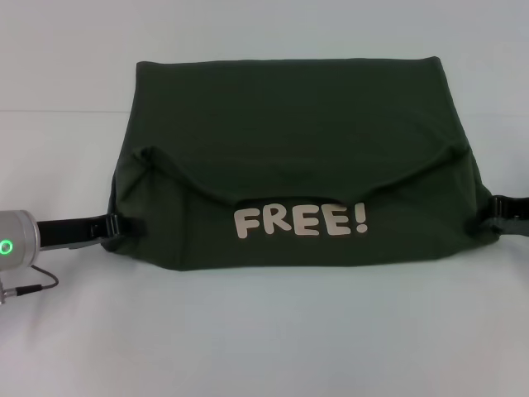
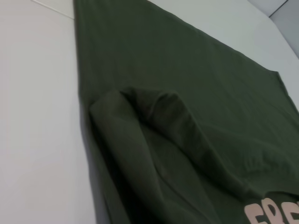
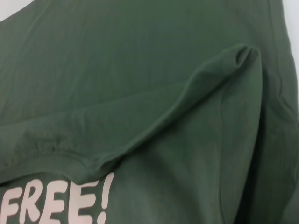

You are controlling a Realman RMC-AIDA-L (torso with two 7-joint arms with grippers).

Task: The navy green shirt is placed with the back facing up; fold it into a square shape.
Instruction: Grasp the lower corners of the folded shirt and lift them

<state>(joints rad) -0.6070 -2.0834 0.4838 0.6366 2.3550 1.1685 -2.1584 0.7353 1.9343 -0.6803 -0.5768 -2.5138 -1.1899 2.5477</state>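
The navy green shirt [image 1: 289, 132] lies in the middle of the white table, folded into a wide block. Its near part is turned over and shows a white "FREE!" print [image 1: 300, 221]; a curved folded edge runs above the print. My left gripper [image 1: 117, 225] is at the shirt's near left edge. My right gripper [image 1: 496, 212] is at its near right edge. The left wrist view shows the fold's left corner [image 2: 140, 107] and a bit of the print. The right wrist view shows the fold's right corner [image 3: 238, 60] and the print [image 3: 56, 205].
The white table [image 1: 248, 331] runs on in front of the shirt and at both sides. My left arm's silver wrist with a green light [image 1: 12, 241] and a thin cable [image 1: 33, 288] lie at the left edge.
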